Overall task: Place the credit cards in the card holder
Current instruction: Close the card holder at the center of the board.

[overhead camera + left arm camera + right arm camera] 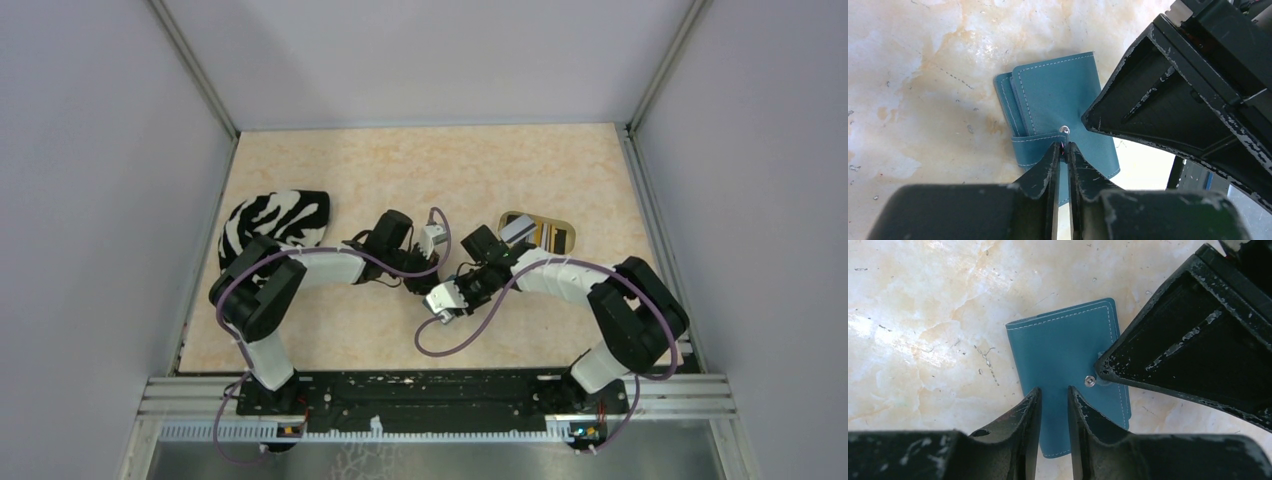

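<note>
The teal card holder (1053, 95) lies folded on the marbled tabletop, its snap (1064, 129) facing up. My left gripper (1063, 146) is pinched on the end of the strap just below the snap. In the right wrist view my right gripper (1054, 392) hovers over the card holder (1063, 355), jaws slightly apart with only its teal cover showing between them. The two grippers meet tip to tip over the holder, which the top view hides under them. The credit cards (540, 233), silver and gold among them, lie in a beige oval tray.
The beige tray (505, 218) sits right of the grippers, toward the back. A black-and-white zebra-patterned cloth item (275, 222) lies at the left, beside the left arm's elbow. Grey walls close in the table on three sides.
</note>
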Tool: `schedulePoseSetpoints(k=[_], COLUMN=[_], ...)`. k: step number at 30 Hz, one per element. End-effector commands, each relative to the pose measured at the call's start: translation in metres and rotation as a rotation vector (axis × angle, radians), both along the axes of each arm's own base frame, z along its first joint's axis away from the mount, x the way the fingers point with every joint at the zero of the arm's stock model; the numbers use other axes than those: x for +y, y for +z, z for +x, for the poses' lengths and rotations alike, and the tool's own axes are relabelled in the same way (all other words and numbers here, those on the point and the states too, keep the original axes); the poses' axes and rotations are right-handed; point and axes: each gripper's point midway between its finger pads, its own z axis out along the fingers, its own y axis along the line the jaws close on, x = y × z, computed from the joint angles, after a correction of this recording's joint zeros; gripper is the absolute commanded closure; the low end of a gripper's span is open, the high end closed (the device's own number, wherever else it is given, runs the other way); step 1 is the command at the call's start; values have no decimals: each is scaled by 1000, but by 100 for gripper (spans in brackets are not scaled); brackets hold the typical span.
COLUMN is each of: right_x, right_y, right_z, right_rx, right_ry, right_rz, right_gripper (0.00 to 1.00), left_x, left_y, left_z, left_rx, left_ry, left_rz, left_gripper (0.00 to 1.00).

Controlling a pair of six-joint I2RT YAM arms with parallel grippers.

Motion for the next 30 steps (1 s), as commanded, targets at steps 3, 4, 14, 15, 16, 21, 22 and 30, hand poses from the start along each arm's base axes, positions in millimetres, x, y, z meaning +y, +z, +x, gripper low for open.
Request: schedulePoseSetpoints(k=[3,4,14,15,16,21,22,30], right_x=[-2,-2,-3,-3,-3,-3,-3,-3], right_y=[0,0,-1,-1,-1,-1,-1,-1], right_z=[2,2,2,2,3,3,3,4], right_rx=[12,12,20,20,18,20,20,20], right_ry=[3,3,-1,-2,-2,-5,-5,-6], right_rz=[-26,-25,-34,-35,-34,-37,-39,-43], right_gripper=[75,75,75,76,75,76,76,76], left_x=[0,0,0,0,0,0,0,0], left_y=[-7,-5,2,3,3,4,4,6], left_z=[-1,-1,-1,-1,-1,-2,-2,-3], left_rx=[19,17,18,17,18,20,21,29], left_ry=[17,17,24,23,24,27,27,21], left_rz=[20,18,7,6,6,8,8,1], left_gripper=[84,83,80,80,79,80,80,78])
